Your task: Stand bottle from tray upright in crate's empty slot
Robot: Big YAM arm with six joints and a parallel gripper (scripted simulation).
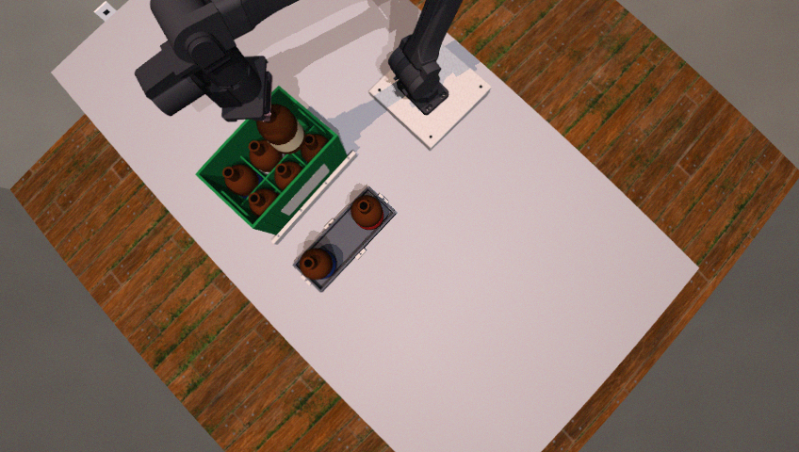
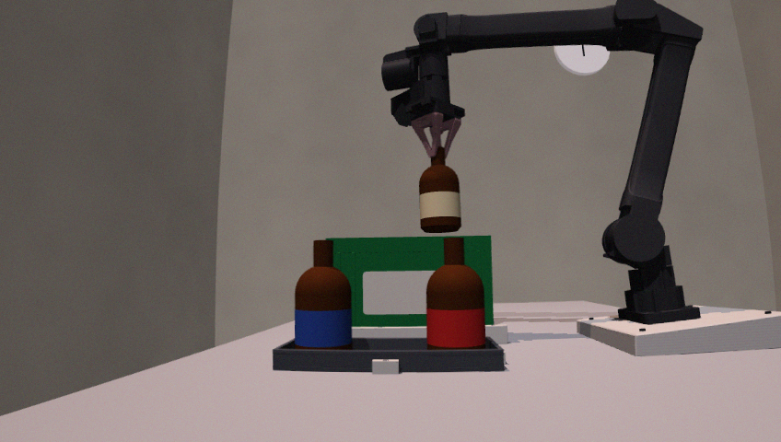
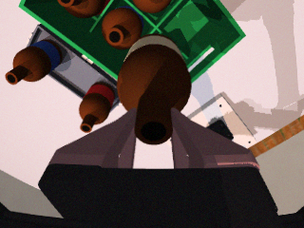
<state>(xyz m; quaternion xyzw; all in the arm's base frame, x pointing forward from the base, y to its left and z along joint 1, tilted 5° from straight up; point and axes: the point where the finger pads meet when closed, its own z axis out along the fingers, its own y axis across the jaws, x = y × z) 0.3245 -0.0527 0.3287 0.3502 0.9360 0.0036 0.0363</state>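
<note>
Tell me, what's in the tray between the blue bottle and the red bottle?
No third bottle: between the blue bottle and the red bottle only the tray floor shows, in the top view.

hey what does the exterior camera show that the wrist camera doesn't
Only the exterior view shows the whole arm on its base plate, and the held bottle's cream label hanging clear above the green crate. Only the wrist view looks down into the crate's compartments, showing the empty slot beside the standing bottles. Both show the gripper shut on the bottle's neck, and the blue-label bottle and red-label bottle in the tray.
</note>
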